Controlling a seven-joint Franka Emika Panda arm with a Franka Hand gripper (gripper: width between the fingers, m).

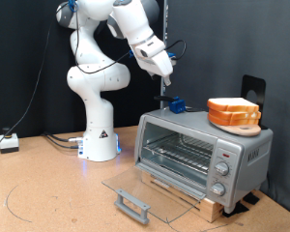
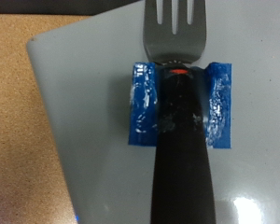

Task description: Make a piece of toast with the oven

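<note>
Exterior view: the white arm reaches over the boxy silver-grey oven (image 1: 203,147), its gripper (image 1: 168,81) hovering above a small blue block (image 1: 175,104) on the oven's flat top, apart from it. The glass door (image 1: 145,188) lies dropped open, its grey bar handle toward the exterior view's bottom, with the wire rack showing inside. The toast (image 1: 234,115) sits on a round tan plate (image 1: 232,123) on the oven's top, right of the block. From the wrist, a black-handled metal fork (image 2: 177,93) rests in the blue block (image 2: 140,105); the fingers are open.
</note>
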